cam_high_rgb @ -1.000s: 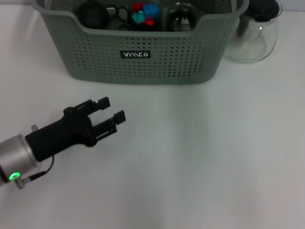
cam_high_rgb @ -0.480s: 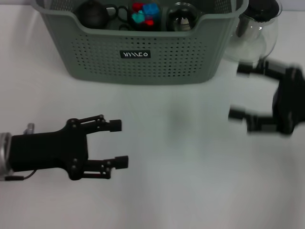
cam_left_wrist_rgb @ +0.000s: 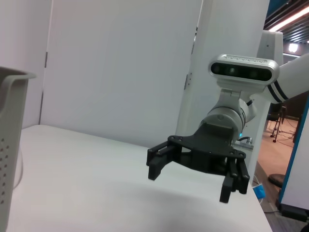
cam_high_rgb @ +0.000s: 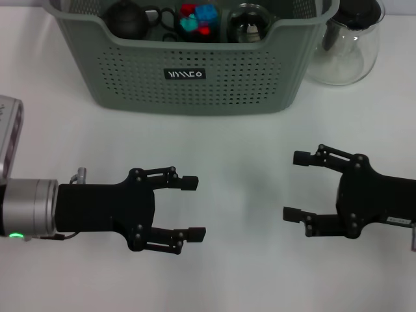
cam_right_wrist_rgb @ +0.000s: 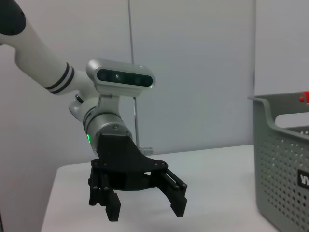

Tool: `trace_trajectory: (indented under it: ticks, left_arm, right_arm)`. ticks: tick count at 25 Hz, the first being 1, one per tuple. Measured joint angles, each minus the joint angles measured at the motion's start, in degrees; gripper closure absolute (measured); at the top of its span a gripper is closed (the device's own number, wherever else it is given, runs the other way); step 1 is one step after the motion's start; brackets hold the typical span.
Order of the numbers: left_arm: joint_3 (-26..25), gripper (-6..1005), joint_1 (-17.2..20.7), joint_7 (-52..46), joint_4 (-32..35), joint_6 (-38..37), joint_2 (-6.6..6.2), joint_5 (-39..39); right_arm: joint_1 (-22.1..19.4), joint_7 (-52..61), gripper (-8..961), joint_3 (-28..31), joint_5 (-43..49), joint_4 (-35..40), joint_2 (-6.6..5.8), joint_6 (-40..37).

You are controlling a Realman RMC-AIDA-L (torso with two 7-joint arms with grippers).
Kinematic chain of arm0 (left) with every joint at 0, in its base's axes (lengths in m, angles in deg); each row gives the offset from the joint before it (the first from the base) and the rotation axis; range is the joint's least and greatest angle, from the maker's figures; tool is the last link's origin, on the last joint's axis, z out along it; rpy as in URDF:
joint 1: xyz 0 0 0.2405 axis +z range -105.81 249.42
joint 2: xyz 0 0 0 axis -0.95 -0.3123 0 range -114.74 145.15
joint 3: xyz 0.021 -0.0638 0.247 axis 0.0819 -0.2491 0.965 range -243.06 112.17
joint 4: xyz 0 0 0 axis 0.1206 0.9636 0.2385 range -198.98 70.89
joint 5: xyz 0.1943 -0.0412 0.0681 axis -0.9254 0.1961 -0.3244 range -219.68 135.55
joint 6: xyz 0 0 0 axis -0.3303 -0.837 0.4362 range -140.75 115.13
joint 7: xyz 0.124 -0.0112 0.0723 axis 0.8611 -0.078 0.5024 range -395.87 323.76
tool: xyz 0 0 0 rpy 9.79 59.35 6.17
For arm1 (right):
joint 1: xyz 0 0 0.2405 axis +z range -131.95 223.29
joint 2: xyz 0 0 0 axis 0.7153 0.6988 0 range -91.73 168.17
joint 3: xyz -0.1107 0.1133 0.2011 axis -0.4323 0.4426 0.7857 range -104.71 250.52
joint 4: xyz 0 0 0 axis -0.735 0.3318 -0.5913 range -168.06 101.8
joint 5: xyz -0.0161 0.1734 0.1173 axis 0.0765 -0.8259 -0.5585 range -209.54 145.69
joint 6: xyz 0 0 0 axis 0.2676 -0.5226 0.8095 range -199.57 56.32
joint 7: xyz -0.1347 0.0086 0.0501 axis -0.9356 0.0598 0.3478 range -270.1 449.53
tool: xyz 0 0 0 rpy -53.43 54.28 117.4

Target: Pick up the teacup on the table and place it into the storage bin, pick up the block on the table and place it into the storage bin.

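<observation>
Your left gripper (cam_high_rgb: 193, 208) has its fingers (cam_high_rgb: 188, 182) spread wide, with nothing between them and nothing touching them; they hang over bare white desk (cam_high_rgb: 247, 273), pointing toward the opposite arm. Your right gripper (cam_high_rgb: 296, 186) mirrors it: fingers (cam_high_rgb: 302, 158) wide apart, empty, pointing back toward the left one, with open desk between the two. In the left wrist view you see the right gripper (cam_left_wrist_rgb: 193, 174) from the front, both fingers splayed and clear of the surface; in the right wrist view the left gripper (cam_right_wrist_rgb: 142, 203) shows the same way, held well above the desk.

Farther out, beyond both grippers, the storage bin (cam_high_rgb: 195, 75) stands at the far side of the desk, well apart from either arm. Inside it you can see a dark teapot (cam_high_rgb: 127, 18) toward the left end, the block (cam_high_rgb: 198, 18), a cluster of red and blue pieces, near the middle, and a glass teacup (cam_high_rgb: 248, 23) to its right. A clear glass pitcher (cam_high_rgb: 344, 42) with a dark lid stands on the desk just beside the bin's right end.
</observation>
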Motion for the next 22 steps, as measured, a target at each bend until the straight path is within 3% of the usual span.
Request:
trace_trajectory:
  ticks: [10, 22]
  left_arm:
    - [-0.61, 152, 2.50, 0.02, 0.33, 0.04, 0.31, -0.05]
    - [-1.63, 152, 2.49, 0.14, 0.07, -0.63, 0.43, 0.61]
  right_arm:
    - [4.34, -0.43, 6, -0.48, 2.27, -5.24, 0.69, 1.81]
    - [4.11, -0.14, 7, 0.07, 2.32, -5.52, 0.72, 1.33]
